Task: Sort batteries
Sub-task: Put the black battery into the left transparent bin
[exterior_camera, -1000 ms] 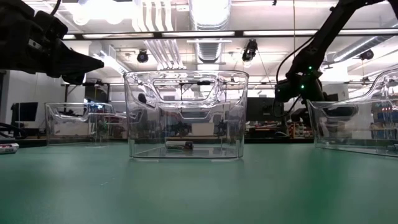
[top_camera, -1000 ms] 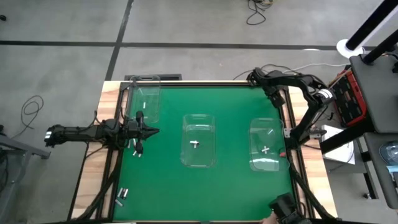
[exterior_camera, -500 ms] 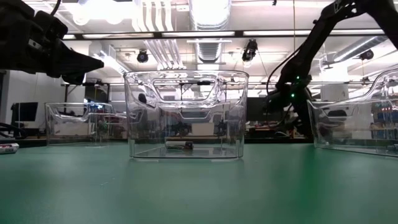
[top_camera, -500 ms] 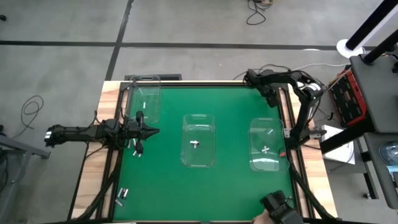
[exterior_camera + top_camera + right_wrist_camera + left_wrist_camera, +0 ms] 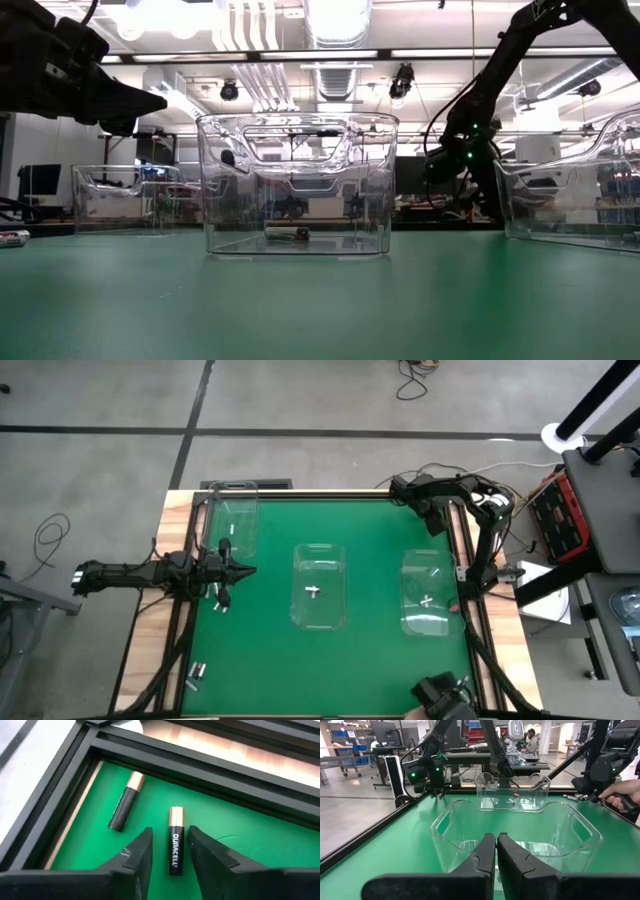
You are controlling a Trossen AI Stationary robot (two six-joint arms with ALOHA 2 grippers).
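Note:
Two black batteries with copper ends, one (image 5: 175,840) and another (image 5: 125,802), lie on the green mat in a corner of the black table frame. My right gripper (image 5: 170,851) is open, with a finger on either side of the first battery and a gap on each side. My right arm (image 5: 432,505) reaches over the far right corner. My left gripper (image 5: 245,571) hovers shut and holding nothing at the table's left, pointing at the middle bin (image 5: 515,835). More batteries lie in the middle bin (image 5: 313,591) and in the right bin (image 5: 428,600).
A third clear bin (image 5: 233,520) stands at the far left. Loose batteries lie by the left gripper (image 5: 222,600) and at the near left (image 5: 196,674). A person's hand (image 5: 620,800) holds a dark device (image 5: 445,700) at the near right edge.
My right arm has swung toward the table's far edge and a little to the left, and its wrist has come down. The person's device at the near edge has shifted left.

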